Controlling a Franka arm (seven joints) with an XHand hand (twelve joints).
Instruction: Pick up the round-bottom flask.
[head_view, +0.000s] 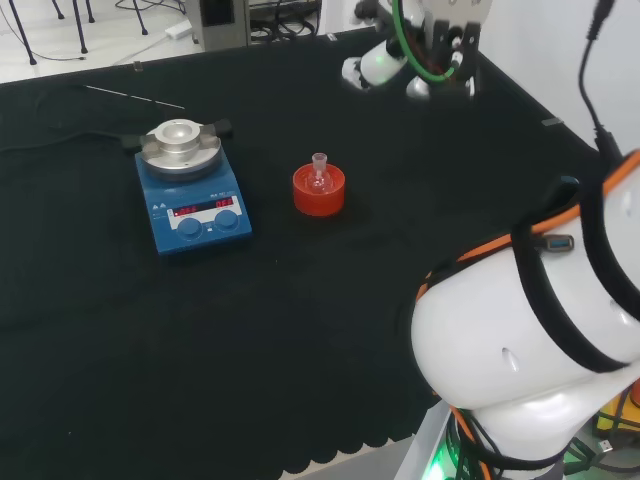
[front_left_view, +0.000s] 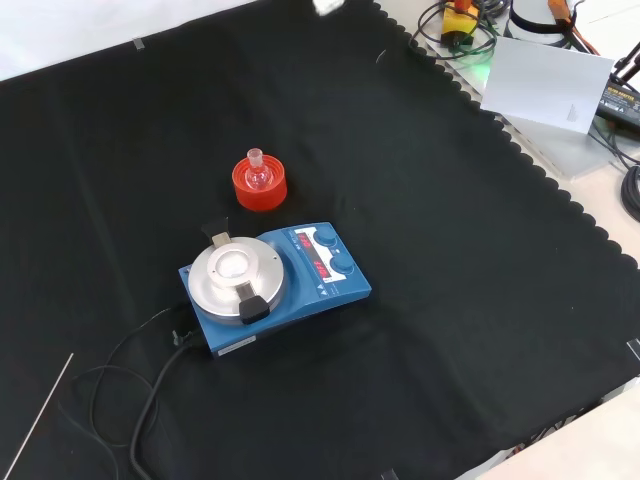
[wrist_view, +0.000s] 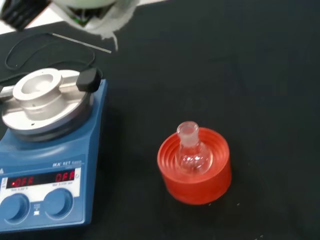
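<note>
One flask is sitting upright on the red stand beside the stirrer, I'm hovering my hand well apart, finger state unclear, so approach is pending: descending and closing round the neck.

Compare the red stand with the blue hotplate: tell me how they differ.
The red stand is round and ribbed; the blue hotplate is a boxy unit with a round metal top. The red stand carries the round-bottom flask, neck up; the blue hotplate's top bears no glassware. The blue hotplate has knobs, a lit display and a cable; the red stand has none. The red stand is clearly smaller. Both rest flat on the black cloth, apart from each other.
</note>
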